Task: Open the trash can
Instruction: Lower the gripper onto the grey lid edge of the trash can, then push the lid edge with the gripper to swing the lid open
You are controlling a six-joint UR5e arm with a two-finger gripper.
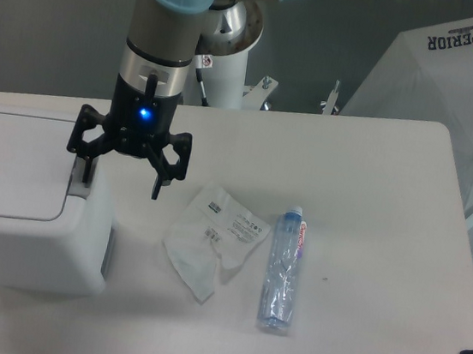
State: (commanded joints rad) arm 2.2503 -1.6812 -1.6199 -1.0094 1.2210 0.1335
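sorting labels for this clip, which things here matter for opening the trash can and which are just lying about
Belongs to the job:
trash can, lid shut
end effector, open, at the can's right edge

Just lying about:
plastic bottle
crumpled wrapper
white umbrella
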